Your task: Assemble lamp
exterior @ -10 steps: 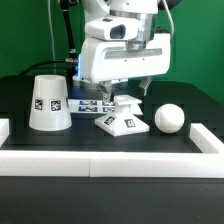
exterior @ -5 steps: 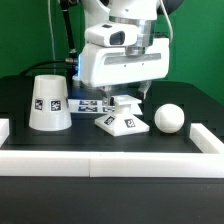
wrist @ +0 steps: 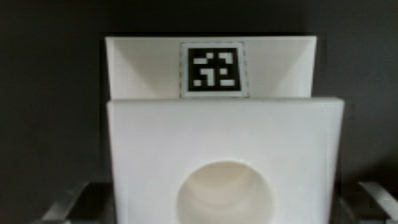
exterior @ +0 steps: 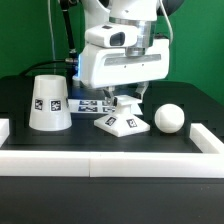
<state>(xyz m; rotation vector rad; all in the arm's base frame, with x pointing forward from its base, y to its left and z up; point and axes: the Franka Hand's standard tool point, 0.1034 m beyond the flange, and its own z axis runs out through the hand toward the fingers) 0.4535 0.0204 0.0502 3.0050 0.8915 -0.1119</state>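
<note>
Lamp base [exterior: 122, 122] stands upright on the counter [exterior: 20, 95], just in front of the marker board [exterior: 88, 105] on its camera side, w/ the pincer [exterior: 130, 97] right over it. Change vs. a sec ago: the arm has barely moved, but the fingers have closed onto the base's top. Wrist view agrees: one fingertip [wrist: 75, 205] and its twin sit either side of the base, closed in on both flanks. So the pincer reads as closed, clamped on the base. Meaning for the task: prob. a first grasp of the base is done and lifting comes next. Nothing is joined yet. The bulb [exterior: 168, 117] rests loose off the board's ext.-view right, and the shade [exterior: 47, 103] stands wide end down off the board's ext.-view left, both well apart from the base. Orientation: the base stands upright, socket hollow [wrist: 228, 195] on top, tags on its sloping sides. In ext. view one corner points away from the board, toward the white front rail [exterior: 110, 165].
</note>
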